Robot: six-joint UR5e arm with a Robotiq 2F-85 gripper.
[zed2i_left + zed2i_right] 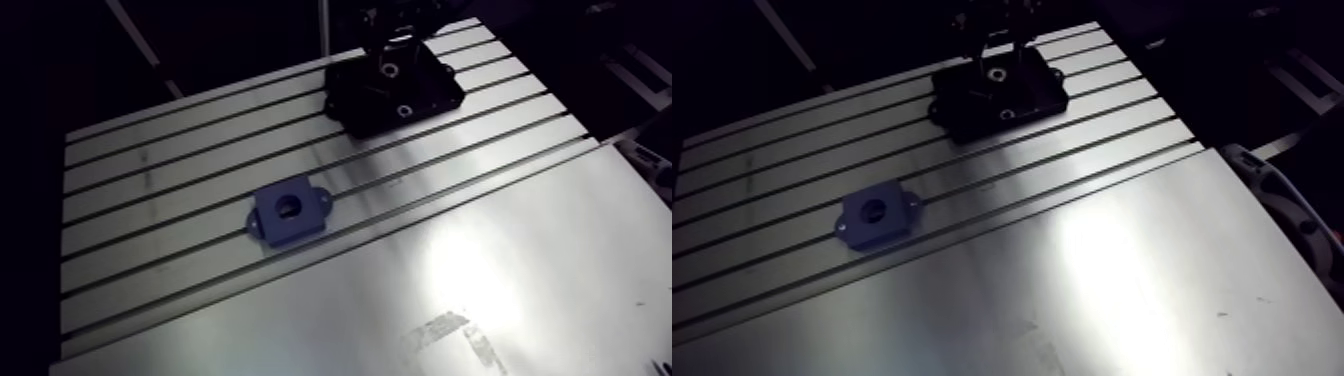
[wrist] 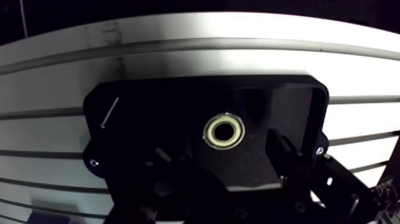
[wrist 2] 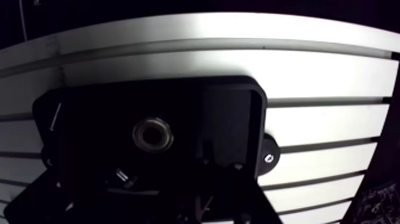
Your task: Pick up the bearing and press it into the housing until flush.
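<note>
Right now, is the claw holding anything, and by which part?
Nothing is held: the claw is open, and the bearing lies in the tray.

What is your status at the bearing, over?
Gripper open over black tray. Bearing lying in tray between fingers, not gripped. Blue housing apart on table, bore empty. Nothing seen between them.

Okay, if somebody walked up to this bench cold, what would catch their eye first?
Most striking in the wrist view is the pale bearing, shining against the black tray it lies in, just ahead of the open gripper. In the arm view, the dark blue housing sits alone on the slotted table, its round bore empty, well apart from the tray at the far end.
</note>
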